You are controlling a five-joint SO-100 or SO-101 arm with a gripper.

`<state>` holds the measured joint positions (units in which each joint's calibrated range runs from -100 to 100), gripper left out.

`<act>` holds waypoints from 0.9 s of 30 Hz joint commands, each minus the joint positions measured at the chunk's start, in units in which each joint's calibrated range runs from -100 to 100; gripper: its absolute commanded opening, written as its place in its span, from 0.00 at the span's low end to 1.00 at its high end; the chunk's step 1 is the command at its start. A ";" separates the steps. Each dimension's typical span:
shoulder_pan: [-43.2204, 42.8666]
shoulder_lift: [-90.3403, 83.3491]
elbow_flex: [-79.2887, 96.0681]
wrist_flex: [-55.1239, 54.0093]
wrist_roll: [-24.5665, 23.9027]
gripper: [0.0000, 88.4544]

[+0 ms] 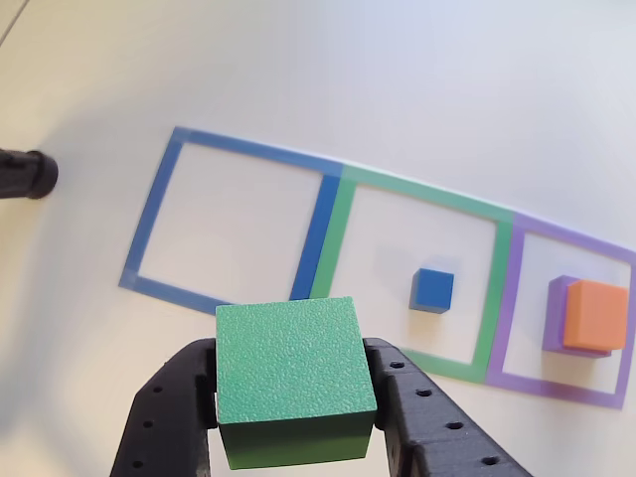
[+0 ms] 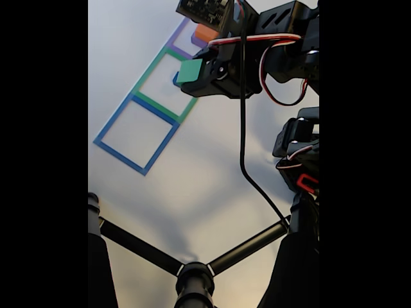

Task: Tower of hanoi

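Note:
My gripper (image 1: 295, 397) is shut on the green block (image 1: 293, 378), which it holds up above the white table; the black fingers (image 1: 169, 417) press its two sides. In the fixed view the green block (image 2: 189, 70) hangs at the gripper (image 2: 192, 74) over the taped squares. The small blue cube (image 1: 432, 290) sits inside the green tape outline (image 1: 338, 229). The orange block (image 1: 596, 315) rests on the flat purple block (image 1: 555, 318) inside the purple tape outline (image 1: 507, 298); the orange block (image 2: 205, 32) also shows at the top of the fixed view.
The blue tape outline (image 1: 149, 229) at the left holds nothing. A black tube end (image 1: 25, 174) pokes in at the left edge. In the fixed view, black stand legs (image 2: 192, 269) cross the near table and the arm's body (image 2: 295, 160) stands at right.

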<state>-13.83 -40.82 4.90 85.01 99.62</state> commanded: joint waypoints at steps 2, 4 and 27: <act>-0.70 -4.70 17.13 -14.71 0.38 0.07; -0.54 -6.30 27.67 -25.40 0.38 0.07; -6.64 29.92 70.66 -122.52 0.38 0.07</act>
<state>-19.22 -16.44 76.53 -28.07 99.62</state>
